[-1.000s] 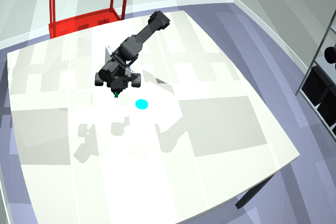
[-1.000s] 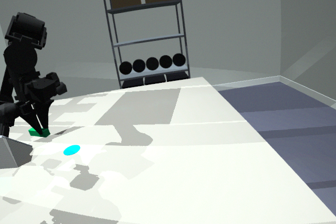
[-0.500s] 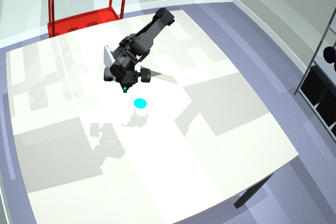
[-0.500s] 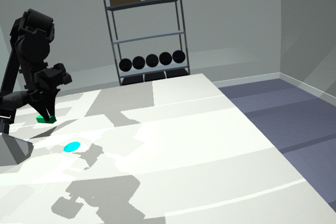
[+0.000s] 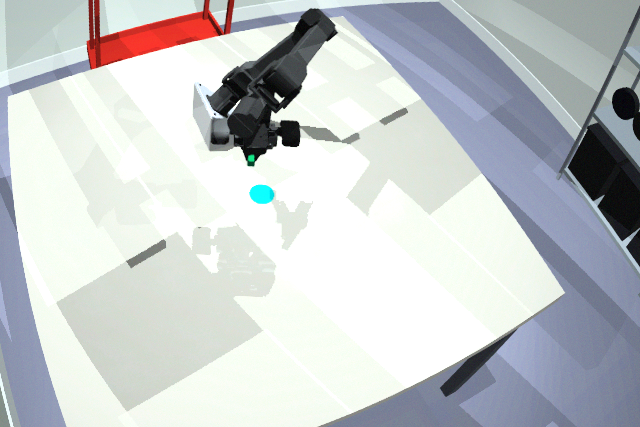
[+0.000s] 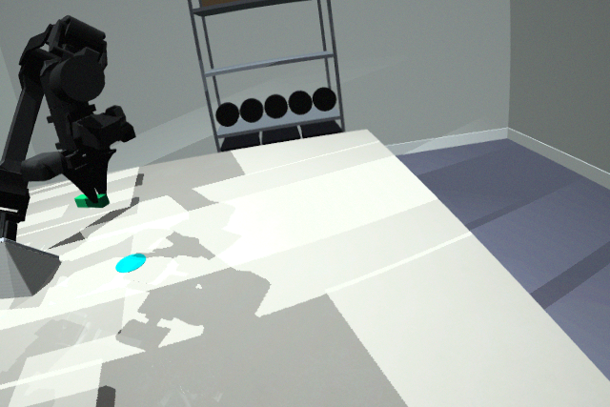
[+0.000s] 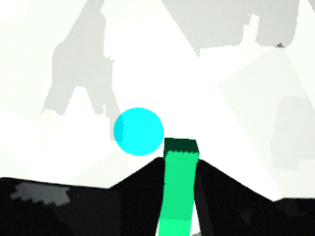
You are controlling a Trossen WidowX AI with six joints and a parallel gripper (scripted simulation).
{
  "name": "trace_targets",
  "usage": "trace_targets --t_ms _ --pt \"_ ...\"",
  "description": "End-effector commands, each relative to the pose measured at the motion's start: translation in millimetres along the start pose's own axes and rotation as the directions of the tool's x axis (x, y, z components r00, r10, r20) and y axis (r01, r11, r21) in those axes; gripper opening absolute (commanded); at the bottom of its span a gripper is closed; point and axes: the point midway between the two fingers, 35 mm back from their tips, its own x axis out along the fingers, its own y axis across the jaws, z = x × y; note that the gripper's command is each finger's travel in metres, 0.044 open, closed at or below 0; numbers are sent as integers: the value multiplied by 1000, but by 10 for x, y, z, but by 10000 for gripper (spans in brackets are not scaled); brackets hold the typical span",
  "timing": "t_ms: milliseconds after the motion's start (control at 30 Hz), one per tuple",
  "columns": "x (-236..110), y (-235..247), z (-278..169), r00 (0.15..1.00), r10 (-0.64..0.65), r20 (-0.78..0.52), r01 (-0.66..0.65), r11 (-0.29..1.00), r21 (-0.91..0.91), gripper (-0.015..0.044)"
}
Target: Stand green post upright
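Note:
My gripper [image 5: 251, 156] [image 6: 92, 193] [image 7: 179, 166] is shut on the green post [image 5: 251, 159] [image 6: 90, 202] [image 7: 179, 187]. The post lies level between the fingers, its far end sticking out past the fingertips. It hangs well above the white table [image 5: 392, 257] [image 6: 344, 264]. The cyan circle [image 5: 261, 193] [image 6: 130, 262] [image 7: 138, 131] is a flat disc on the table, a short way in front of the gripper. In the wrist view the circle lies just left of the post's far end. Nothing stands inside the circle.
The arm's base [image 5: 204, 112] stands behind the gripper on the table. A red shelf [image 5: 149, 34] stands beyond the table's far edge. A grey metal rack [image 6: 266, 48] with black balls and boxes stands past the other side.

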Motion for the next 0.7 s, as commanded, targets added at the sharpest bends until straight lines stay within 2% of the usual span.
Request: trace_targets --t_ms 0,667 --pt "21 88 -79 1000 6 -7 -6 1000 7 23" --pt "63 386 -361 1000 -6 -4 6 1000 5 23"
